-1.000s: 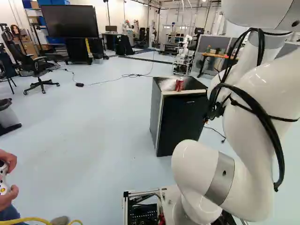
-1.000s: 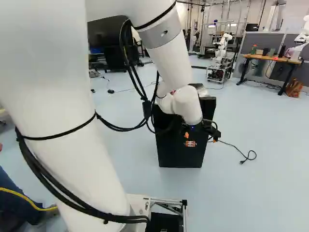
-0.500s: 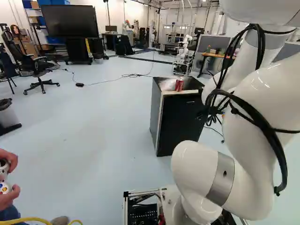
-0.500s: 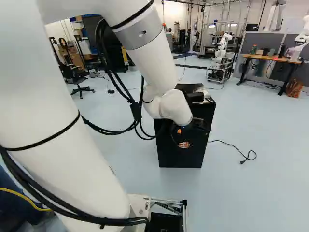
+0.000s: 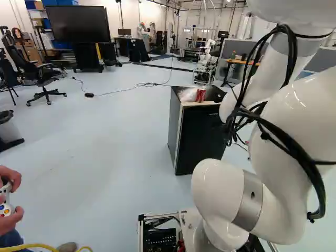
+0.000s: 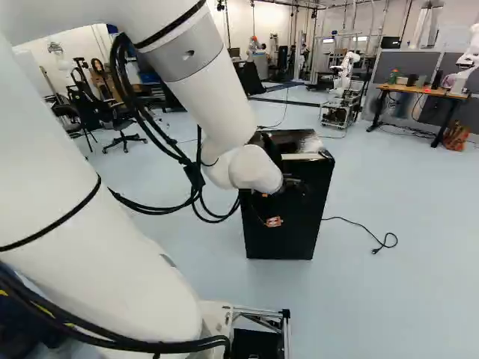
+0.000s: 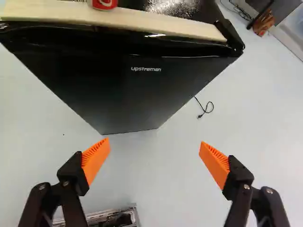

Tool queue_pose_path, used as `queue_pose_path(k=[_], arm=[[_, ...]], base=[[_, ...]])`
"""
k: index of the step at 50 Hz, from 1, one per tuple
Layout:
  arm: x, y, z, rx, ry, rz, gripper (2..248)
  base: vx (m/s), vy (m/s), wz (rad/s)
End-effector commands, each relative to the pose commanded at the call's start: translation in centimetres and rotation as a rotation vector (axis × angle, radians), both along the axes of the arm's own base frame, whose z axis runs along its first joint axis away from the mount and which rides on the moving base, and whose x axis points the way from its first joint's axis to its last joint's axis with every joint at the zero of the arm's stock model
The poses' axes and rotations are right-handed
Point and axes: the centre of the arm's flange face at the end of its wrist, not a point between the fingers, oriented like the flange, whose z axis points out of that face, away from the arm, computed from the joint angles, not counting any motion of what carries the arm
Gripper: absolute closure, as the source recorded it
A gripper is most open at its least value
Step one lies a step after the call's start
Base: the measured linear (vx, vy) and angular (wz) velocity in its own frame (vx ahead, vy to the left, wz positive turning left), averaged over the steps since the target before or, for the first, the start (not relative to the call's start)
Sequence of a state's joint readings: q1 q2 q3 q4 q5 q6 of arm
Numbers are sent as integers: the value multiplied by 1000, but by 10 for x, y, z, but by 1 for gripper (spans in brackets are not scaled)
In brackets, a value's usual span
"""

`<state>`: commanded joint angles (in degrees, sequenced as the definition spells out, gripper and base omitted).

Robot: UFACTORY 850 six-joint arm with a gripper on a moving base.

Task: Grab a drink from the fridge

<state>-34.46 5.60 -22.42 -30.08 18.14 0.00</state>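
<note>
In the right base view my gripper [image 6: 278, 202] shows dark against the front of the black fridge [image 6: 292, 239], partly lost against it. My gripper [image 7: 155, 142] stands wide in the wrist view, nothing between its orange-padded fingers. Ahead of it is the fridge [image 7: 123, 97], its door closed, with a pale strip along the top front edge. A red can [image 5: 200, 95] stands on the fridge top in the left base view; the can [image 7: 104, 4] shows only its lower part in the wrist view. The inside of the fridge is hidden.
A power cord [image 6: 367, 230] lies on the floor beside the fridge. Farther back stand another robot [image 6: 343, 82] and a desk [image 6: 419, 91]. An office chair [image 5: 42, 79] is at the left of the left base view. Hands holding a controller [image 5: 5, 202] show at that view's edge.
My arm has swung leftward in the right base view, carrying the gripper across the fridge's front and uncovering more of its top. The base, fridge and can have stayed put.
</note>
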Motion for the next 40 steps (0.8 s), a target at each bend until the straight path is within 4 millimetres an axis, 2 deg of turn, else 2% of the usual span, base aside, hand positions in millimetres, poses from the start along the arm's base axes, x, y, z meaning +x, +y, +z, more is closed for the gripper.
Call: queue_pose_path(k=[17, 40], arm=[[8, 20, -10, 14, -52, 71, 3], [24, 19, -26, 41, -115, 101, 3]], base=[[0, 0, 0], [0, 0, 0]])
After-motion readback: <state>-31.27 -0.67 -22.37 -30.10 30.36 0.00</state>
